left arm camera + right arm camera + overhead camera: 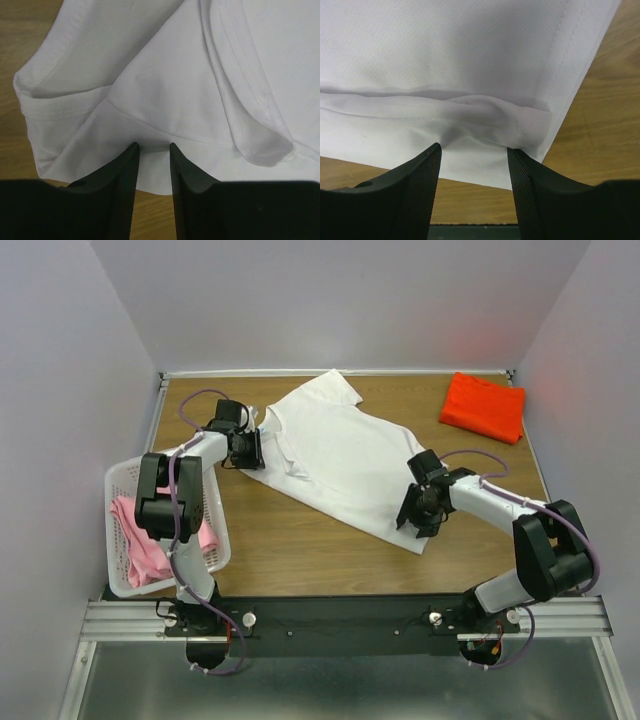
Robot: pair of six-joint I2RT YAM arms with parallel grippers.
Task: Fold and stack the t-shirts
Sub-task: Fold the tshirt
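A white t-shirt (340, 455) lies spread flat across the middle of the table. My left gripper (255, 450) is at its shoulder. Its jaws (153, 145) stand a narrow gap apart, tips on the cloth (165, 90), with the edge and bare wood showing between them. My right gripper (412, 510) is at the shirt's lower right hem corner. It is open (474, 146), tips pressed on the cloth (450, 60), which has bunched into a small ridge between them. An orange-red t-shirt (483, 406) lies folded at the back right. A pink t-shirt (140, 545) sits crumpled in the basket.
The white lattice basket (120, 475) stands at the table's left edge, beside the left arm. Grey walls close in the back and both sides. Bare wooden table (300, 540) shows in front of the white shirt.
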